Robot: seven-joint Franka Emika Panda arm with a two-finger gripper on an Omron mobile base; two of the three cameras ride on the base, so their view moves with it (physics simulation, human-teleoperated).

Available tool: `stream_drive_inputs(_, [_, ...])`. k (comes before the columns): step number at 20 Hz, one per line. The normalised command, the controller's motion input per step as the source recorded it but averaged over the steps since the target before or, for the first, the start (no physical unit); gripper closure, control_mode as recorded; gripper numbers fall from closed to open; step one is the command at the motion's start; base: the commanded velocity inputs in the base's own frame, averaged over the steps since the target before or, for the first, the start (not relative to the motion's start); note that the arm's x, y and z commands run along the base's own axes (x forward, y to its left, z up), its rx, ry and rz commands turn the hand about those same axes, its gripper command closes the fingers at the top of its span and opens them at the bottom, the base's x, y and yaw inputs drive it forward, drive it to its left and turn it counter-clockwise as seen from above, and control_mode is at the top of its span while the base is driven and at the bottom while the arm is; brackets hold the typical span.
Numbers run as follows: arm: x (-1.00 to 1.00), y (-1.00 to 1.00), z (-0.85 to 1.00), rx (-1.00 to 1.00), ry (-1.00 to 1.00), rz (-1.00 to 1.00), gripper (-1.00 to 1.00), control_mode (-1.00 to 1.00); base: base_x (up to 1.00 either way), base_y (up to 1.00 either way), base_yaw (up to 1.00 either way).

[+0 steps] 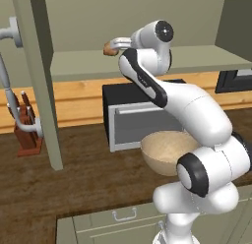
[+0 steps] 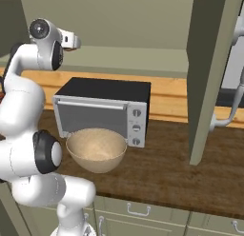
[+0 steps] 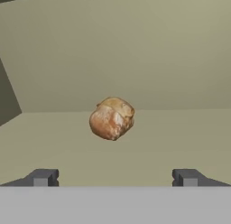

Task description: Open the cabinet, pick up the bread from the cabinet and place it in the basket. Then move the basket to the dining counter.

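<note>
Step in hand: reach into the open cabinet (image 1: 147,61) toward the bread (image 3: 111,118); grasp not yet made.
Risk, push-away: bread is a small rounded lump; a fingertip (image 3: 43,177) striking it before closure would likely roll it deeper along the shelf.
Risk, shelf contact: approach runs low over the shelf; a slight downward error would drive the fingertips into the shelf surface.
Risk, door edge: open cabinet door (image 1: 42,80) stands just left of the bread in the left base view; a wide swing on withdrawal could clip it.
Risk, weak grip: closing on the rounded crust off-centre could squeeze the bread out sideways.
Tool (image 3: 115,177): jaws fully apart, nothing held, nothing touched; bread sits centred between the two fingertips but ahead of them, clear of both.
Bread: on the cabinet shelf, above and behind the microwave (image 2: 102,111), just beyond the tool (image 1: 117,44).
Basket (image 2: 96,149): on the desk (image 2: 171,178) directly in front of the microwave, below the bread, nothing inside it.
Remaining: grasp, transfer to basket, carry basket to dining counter.
</note>
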Motion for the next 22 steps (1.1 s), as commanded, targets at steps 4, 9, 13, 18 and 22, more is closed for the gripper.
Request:
stream_drive_inputs(4, [0.35,0.09,-0.03,0.04,0.05,0.0,-1.0,-1.0,0.0,0.0,0.0])
stream_drive_inputs(9, [0.15,0.19,-0.03,0.05,0.05,0.0,-1.0,-1.0,0.0,0.0,0.0])
stream_drive_inputs(13, [0.12,0.07,0.0,0.0,0.0,0.0,-1.0,-1.0,0.0,0.0,0.0])
stream_drive_inputs(18, [0.15,0.0,-0.15,0.0,0.0,0.0,-1.0,-1.0,0.0,0.0,0.0])
stream_drive_inputs(22, [0.26,0.01,-0.08,0.0,0.0,0.0,-1.0,-1.0,0.0,0.0,0.0])
